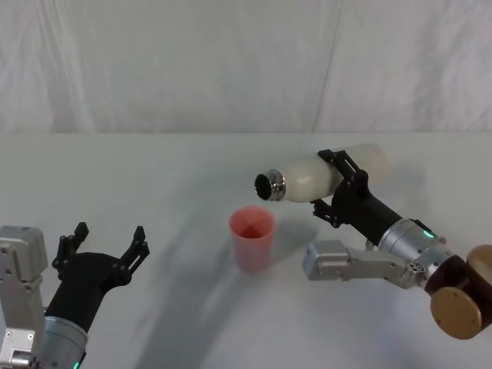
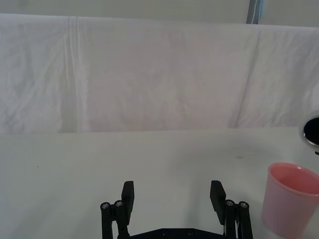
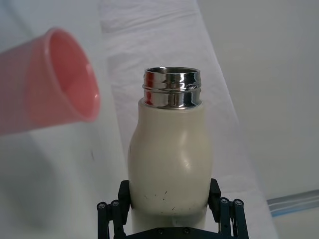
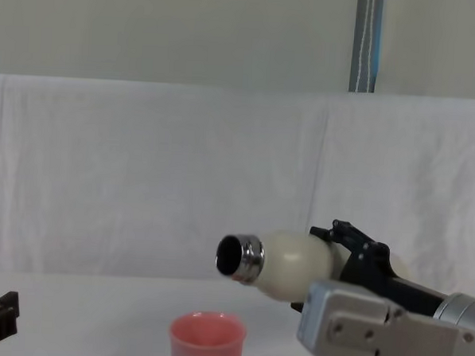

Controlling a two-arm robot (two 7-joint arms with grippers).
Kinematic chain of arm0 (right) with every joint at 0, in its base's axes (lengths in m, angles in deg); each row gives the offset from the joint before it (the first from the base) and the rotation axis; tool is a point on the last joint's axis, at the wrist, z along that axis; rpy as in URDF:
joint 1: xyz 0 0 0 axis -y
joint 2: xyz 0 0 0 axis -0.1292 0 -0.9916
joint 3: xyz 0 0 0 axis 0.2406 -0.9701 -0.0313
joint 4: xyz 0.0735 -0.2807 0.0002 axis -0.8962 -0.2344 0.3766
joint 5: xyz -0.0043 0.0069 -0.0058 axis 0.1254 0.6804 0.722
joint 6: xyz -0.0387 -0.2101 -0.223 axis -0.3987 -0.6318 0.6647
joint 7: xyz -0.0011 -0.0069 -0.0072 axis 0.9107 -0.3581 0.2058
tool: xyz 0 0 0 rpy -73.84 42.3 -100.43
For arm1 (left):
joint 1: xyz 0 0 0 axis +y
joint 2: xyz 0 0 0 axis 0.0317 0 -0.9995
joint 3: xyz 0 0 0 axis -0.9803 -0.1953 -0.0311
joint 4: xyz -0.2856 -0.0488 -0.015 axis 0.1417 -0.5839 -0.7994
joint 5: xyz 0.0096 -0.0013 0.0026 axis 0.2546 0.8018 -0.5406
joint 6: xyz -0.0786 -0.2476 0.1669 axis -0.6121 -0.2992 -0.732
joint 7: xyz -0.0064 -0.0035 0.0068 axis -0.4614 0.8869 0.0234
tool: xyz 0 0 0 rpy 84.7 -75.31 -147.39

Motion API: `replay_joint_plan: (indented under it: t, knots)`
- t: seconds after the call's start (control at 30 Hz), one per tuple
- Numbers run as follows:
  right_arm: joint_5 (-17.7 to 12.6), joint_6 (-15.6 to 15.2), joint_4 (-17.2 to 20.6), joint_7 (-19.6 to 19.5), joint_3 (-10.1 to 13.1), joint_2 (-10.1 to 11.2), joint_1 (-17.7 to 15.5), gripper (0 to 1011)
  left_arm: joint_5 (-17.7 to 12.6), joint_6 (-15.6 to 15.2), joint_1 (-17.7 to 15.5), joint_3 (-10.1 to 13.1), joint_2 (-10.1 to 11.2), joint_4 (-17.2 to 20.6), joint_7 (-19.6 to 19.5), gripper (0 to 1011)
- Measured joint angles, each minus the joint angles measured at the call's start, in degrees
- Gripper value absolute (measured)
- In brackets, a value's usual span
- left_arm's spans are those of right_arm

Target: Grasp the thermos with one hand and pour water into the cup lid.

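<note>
My right gripper (image 1: 338, 183) is shut on the cream-white thermos (image 1: 315, 176), holding it tipped nearly level above the table. Its steel neck points left, and the open mouth hangs just above and right of the pink cup lid (image 1: 252, 237). The cup lid stands upright on the white table. In the right wrist view the thermos (image 3: 170, 159) sits between my fingers, with the cup lid (image 3: 47, 79) off beside its neck. The chest view has the thermos (image 4: 285, 263) above the cup lid (image 4: 207, 341). My left gripper (image 1: 106, 244) rests open at the near left, holding nothing.
A white cloth hangs as a backdrop behind the table. From the left wrist view the cup lid (image 2: 291, 204) stands to one side of my left gripper (image 2: 173, 196). A vertical pole (image 4: 366, 43) stands behind the backdrop.
</note>
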Motion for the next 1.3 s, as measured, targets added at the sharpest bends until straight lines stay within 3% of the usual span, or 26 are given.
replay_joint_plan:
  t: [0.33,0.63,0.67,0.77,0.83,0.87,1.0,1.1,1.3]
  knots:
    - [-9.42,-0.23,5.84,6.14,4.87,-0.44,-3.3,950,0.0,0.0,0.0,0.0,0.0,0.0,0.0,1001]
    - [-23.91,-1.58,13.92,13.61,12.12,-0.91,-8.83,950,0.0,0.0,0.0,0.0,0.0,0.0,0.0,1001]
    - [-27.17,-2.31,15.27,15.1,13.6,-1.33,-9.95,950,0.0,0.0,0.0,0.0,0.0,0.0,0.0,1001]
    - [-31.65,-3.85,17.18,16.91,15.71,-2.03,-11.66,950,0.0,0.0,0.0,0.0,0.01,0.0,0.0,1001]
    - [-36.41,-5.94,19.04,18.67,17.99,-2.96,-13.64,950,0.0,0.0,0.0,0.0,0.01,0.0,0.0,1001]
    - [-36.41,-5.94,19.04,18.67,17.99,-2.96,-13.64,950,0.0,0.0,0.0,0.0,0.0,0.0,0.0,1001]
    - [-42.88,-9.4,21.44,20.16,21.23,-4.53,-16.64,950,0.0,0.0,0.0,0.0,0.0,0.0,0.0,1001]
    - [-45.58,-11.27,22.43,20.29,22.68,-5.33,-18.13,950,0.0,0.0,0.0,0.0,0.0,0.0,0.0,1001]
    - [-48.11,-13.32,23.53,19.98,24.32,-6.29,-20.03,950,0.0,0.0,0.0,0.0,0.0,0.0,0.0,1001]
